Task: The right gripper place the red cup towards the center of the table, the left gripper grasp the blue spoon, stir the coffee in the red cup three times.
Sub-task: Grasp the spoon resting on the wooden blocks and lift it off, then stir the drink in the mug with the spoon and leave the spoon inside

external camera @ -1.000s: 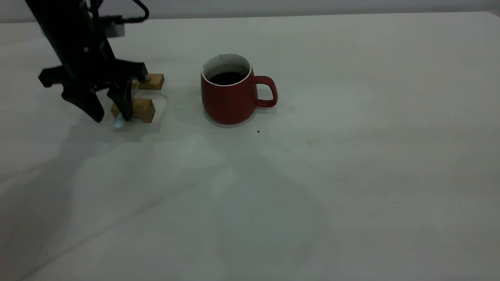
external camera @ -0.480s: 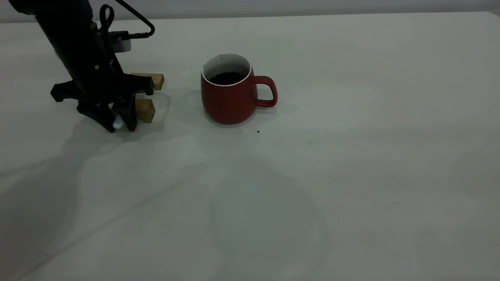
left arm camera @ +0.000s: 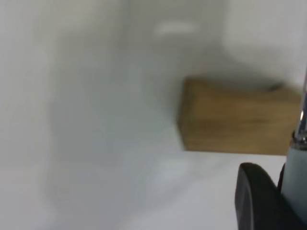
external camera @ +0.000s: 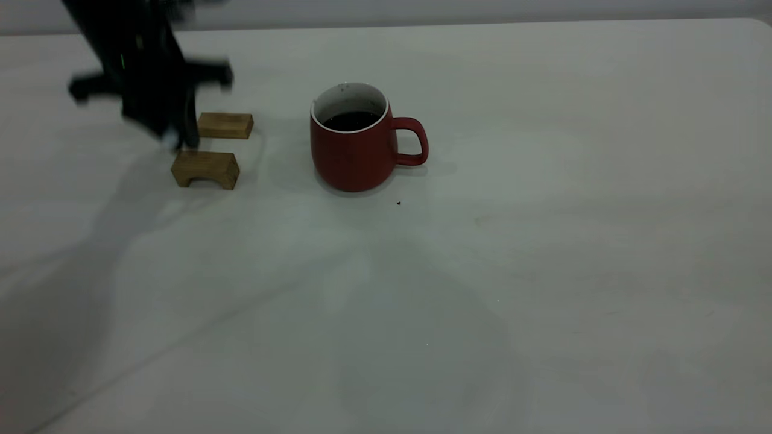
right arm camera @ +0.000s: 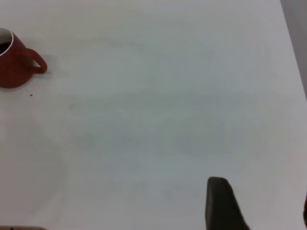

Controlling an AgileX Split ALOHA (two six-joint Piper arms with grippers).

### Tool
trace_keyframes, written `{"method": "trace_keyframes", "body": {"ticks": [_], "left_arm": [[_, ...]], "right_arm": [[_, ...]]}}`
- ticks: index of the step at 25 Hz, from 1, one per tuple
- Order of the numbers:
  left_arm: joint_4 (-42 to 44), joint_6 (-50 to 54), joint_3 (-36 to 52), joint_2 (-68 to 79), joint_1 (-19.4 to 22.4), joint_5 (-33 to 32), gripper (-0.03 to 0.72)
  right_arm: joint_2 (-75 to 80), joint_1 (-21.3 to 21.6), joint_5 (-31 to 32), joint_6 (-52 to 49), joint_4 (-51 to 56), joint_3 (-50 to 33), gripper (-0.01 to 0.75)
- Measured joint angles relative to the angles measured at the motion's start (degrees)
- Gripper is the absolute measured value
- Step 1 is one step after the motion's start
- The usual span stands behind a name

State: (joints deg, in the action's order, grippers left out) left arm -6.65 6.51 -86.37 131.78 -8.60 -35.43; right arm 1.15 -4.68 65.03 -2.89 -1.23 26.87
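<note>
Spanning every view, the table (external camera: 543, 271) carries the red cup (external camera: 356, 147) with coffee (external camera: 351, 120), handle turned away from the left gripper (external camera: 175, 137). That gripper, clamped on the blue spoon (left arm camera: 298, 163), hangs above two wooden blocks (external camera: 205, 169) beside the cup, nearer than the right gripper (right arm camera: 221, 203), whose jaws are open. No readable writing.

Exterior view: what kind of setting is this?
Probably a lab tabletop staged for robot practice: a bare white table, a black left gripper above two wooden blocks, and a red cup.
</note>
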Motion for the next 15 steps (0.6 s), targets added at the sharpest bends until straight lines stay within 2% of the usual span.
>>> {"method": "trace_keyframes", "body": {"ticks": [3,6,12,15], "left_arm": [[-6.3,1.2,-2.3,-4.4,0.0,-3.4,0.127],[-16.6,4.4,-3.3,-8.0,0.0,-6.1,0.127],[-43.5,15.8,-3.5,-10.3,0.0,-12.3,0.127],[-54.2,21.5,-3.5,-10.3,0.0,-15.9,0.127]], "right_arm": [[0.0,0.0,0.0,0.0,0.0,0.0,0.442],[0.0,0.0,0.0,0.0,0.0,0.0,0.442],[0.0,0.0,0.0,0.0,0.0,0.0,0.442],[0.0,0.0,0.0,0.0,0.0,0.0,0.442]]}}
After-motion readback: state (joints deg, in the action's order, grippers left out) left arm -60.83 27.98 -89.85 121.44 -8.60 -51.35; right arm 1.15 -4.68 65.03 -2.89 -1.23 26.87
